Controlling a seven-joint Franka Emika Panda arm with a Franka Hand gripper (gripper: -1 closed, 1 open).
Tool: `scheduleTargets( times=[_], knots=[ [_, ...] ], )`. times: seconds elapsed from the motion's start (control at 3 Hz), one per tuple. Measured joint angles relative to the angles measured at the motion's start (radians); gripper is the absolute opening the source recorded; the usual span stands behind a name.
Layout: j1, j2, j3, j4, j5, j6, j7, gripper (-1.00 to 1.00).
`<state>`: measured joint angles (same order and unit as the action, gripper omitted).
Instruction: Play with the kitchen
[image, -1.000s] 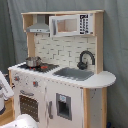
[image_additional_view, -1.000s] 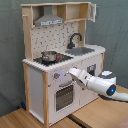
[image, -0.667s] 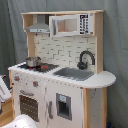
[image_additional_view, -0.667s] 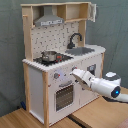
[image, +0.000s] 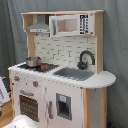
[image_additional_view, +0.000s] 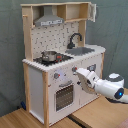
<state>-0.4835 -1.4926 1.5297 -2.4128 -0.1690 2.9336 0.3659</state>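
Grey curtain behind the kitchen (image_additional_view: 60, 65). The gripper (image_additional_view: 80, 75) claw is open; so near the oven door (image_additional_view: 64, 96), overreach could shove the cabinet.

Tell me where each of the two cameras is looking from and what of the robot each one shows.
First exterior view: faces the white and light-wood toy kitchen from its front, sink side; only white robot parts at the left and bottom edges.
Second exterior view: off the kitchen's stove-side corner; white arm reaches toward the knobs.
Both share the small metal pot and black faucet.
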Motion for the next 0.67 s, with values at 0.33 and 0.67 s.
scheduleTargets(
  times=[0.33,0.67],
  knots=[
    [0.003,-0.005,0.008,0.0,0.0,0.005,0.1,1.0],
    [0.002,-0.007,0.028,0.0,0.0,0.012,0.2,1.0]
  ],
)
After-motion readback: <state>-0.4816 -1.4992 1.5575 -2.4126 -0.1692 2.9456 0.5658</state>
